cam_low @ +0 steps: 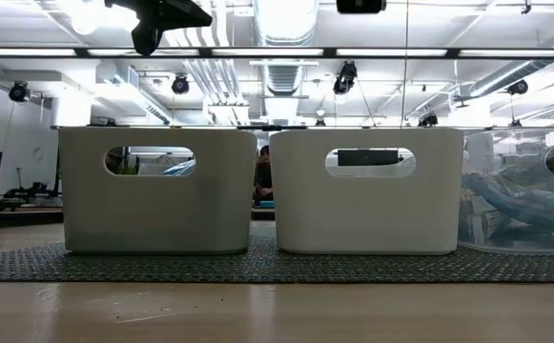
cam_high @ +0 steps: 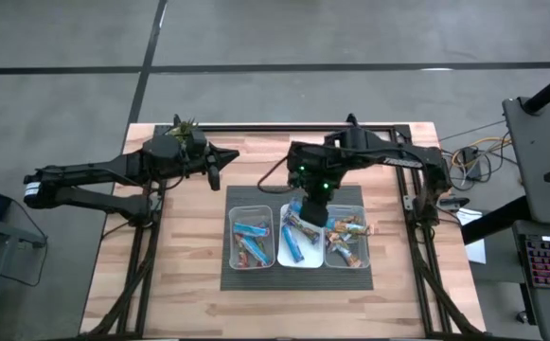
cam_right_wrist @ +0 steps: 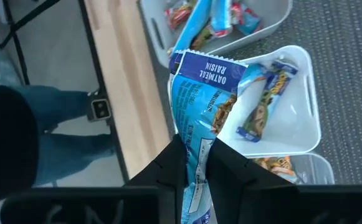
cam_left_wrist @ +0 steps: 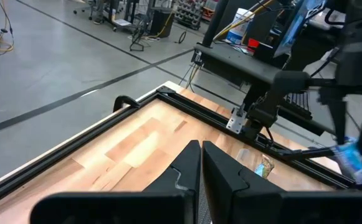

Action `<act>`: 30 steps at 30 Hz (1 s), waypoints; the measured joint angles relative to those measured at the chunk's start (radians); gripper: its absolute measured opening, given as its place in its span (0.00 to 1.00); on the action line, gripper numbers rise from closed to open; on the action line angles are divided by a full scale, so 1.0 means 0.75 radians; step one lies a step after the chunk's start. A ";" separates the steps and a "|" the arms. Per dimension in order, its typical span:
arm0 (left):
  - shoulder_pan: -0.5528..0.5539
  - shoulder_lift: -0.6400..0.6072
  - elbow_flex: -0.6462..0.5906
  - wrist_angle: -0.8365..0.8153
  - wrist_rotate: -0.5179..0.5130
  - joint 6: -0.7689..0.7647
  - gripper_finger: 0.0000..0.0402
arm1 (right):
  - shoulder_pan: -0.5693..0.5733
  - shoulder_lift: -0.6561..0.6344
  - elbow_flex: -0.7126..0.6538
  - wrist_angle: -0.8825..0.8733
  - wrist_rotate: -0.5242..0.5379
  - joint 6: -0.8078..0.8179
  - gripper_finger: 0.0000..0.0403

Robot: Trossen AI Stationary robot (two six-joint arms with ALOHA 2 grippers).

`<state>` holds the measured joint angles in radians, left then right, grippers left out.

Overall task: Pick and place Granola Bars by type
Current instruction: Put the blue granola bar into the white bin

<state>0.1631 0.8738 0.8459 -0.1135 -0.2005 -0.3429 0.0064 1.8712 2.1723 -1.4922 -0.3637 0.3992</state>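
Note:
Three bins stand in a row on a dark mat (cam_high: pixel 298 279). The left bin (cam_high: pixel 234 237) holds blue-and-red granola bars (cam_high: pixel 251 239). The middle white bin (cam_right_wrist: pixel 305 124) holds blue bars (cam_right_wrist: pixel 265 106). The right bin (cam_high: pixel 365 244) holds brown bars (cam_high: pixel 348 239). My right gripper (cam_right_wrist: pixel 196 168) hangs over the middle bin, shut on a blue bar (cam_right_wrist: pixel 202 93) marked "Oatmeal Raisin". My left gripper (cam_left_wrist: pixel 201 163) waits shut above the far left of the table, touching nothing. My right gripper pinches the blue bar between its two fingers near one end of the wrapper (cam_right_wrist: pixel 196 146). The fingers slant down from above. The rest of the bar sticks out past the fingertips and hangs lifted clear over the middle bin (cam_high: pixel 300 248).
A single tan bar (cam_left_wrist: pixel 266 167) pokes out over the right bin's right rim. A small green plant (cam_high: pixel 185 128) stands at the far left edge beside my left arm. A black frame (cam_high: pixel 284 127) runs along the far edge. Bare wood lies left of the mat.

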 joint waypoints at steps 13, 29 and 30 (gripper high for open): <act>0.000 0.000 0.000 -0.001 0.001 -0.014 0.00 | 0.082 -0.089 0.000 -0.003 0.068 0.047 0.12; 0.000 0.000 0.000 -0.001 0.001 -0.013 0.00 | 0.081 -0.094 -0.185 0.103 0.145 -0.007 0.12; 0.000 0.000 0.000 -0.001 0.001 -0.013 0.00 | 0.081 -0.093 -0.215 0.123 0.145 -0.007 0.12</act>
<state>0.1631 0.8738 0.8459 -0.1139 -0.2001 -0.3523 0.0673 1.8015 2.0107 -1.3998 -0.2552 0.3940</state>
